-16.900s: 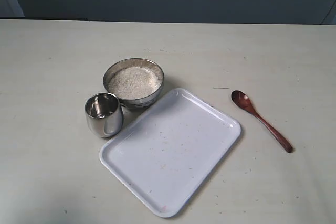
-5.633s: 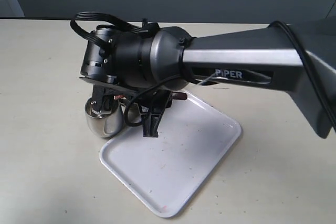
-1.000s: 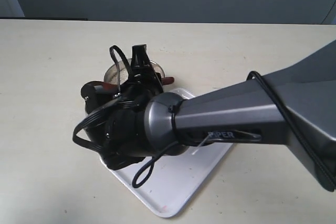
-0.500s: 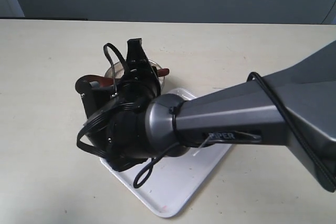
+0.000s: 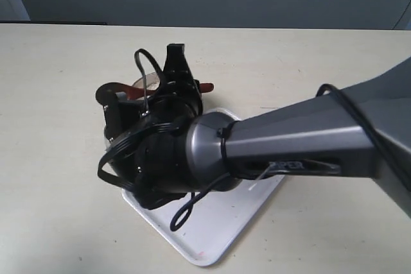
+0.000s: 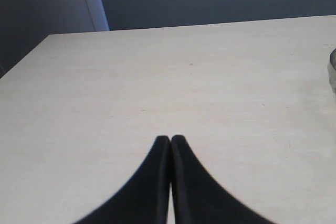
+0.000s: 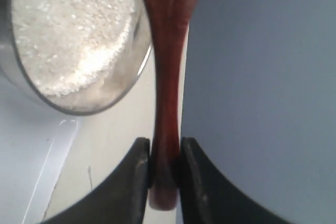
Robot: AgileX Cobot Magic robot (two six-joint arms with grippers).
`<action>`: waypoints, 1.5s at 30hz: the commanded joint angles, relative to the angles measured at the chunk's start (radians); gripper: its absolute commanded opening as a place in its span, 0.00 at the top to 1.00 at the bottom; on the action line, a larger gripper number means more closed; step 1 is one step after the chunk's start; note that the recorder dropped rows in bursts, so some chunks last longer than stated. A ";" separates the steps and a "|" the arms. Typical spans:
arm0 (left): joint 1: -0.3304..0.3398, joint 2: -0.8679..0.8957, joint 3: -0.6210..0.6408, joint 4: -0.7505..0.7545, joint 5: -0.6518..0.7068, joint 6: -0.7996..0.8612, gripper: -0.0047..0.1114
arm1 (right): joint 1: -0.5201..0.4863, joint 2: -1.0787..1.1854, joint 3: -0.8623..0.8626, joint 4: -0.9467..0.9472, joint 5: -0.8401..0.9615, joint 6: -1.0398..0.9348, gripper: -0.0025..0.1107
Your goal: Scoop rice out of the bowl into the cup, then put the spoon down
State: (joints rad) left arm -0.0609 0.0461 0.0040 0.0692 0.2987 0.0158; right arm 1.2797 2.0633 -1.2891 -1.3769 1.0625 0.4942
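Observation:
My right gripper [image 7: 165, 148] is shut on the slim handle of the dark reddish-brown spoon [image 7: 167, 77], close to the handle's end. In the exterior view the right gripper [image 5: 186, 83] hovers over the bowl area; the spoon's handle end [image 5: 205, 86] sticks out to the right and its head points left. The steel bowl [image 7: 107, 100] holds white rice [image 7: 68, 30] and lies beside the spoon handle in the right wrist view. Only a sliver of the bowl's rim [image 5: 149, 79] shows past the arm. The cup is hidden behind the arm. My left gripper [image 6: 170, 139] is shut on nothing, over bare table.
A white tray [image 5: 212, 239] lies at the front, half covered by the right arm; its corner [image 7: 26, 161] shows in the right wrist view. A steel rim [image 6: 333, 69] pokes into the left wrist view at its edge. Pale tabletop [image 5: 58, 190] surrounds everything.
The right gripper with the spoon has risen and shifted slightly toward the far side; the spoon head sits higher in the exterior view. The left gripper's motion cannot be told.

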 commanded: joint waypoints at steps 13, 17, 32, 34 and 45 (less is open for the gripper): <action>-0.002 0.001 -0.004 0.000 -0.011 -0.006 0.96 | -0.062 -0.205 0.113 0.582 0.036 -0.148 0.98; -0.002 0.001 -0.004 0.000 -0.011 -0.006 0.96 | -0.106 -0.203 0.188 0.685 -0.092 -0.232 0.98; -0.002 0.001 -0.004 0.000 -0.009 -0.006 0.96 | -0.173 -0.140 0.247 0.887 -0.273 -0.460 0.98; -0.002 0.001 -0.004 0.000 -0.009 -0.006 0.96 | -0.175 -0.131 0.247 0.883 -0.273 -0.460 0.98; -0.002 0.001 -0.004 0.000 -0.009 -0.006 0.96 | -0.175 -0.118 0.247 0.852 -0.313 -0.456 0.98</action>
State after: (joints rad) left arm -0.0609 0.0461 0.0040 0.0692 0.2987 0.0158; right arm 1.1107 1.9443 -1.0470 -0.5175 0.7557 0.0393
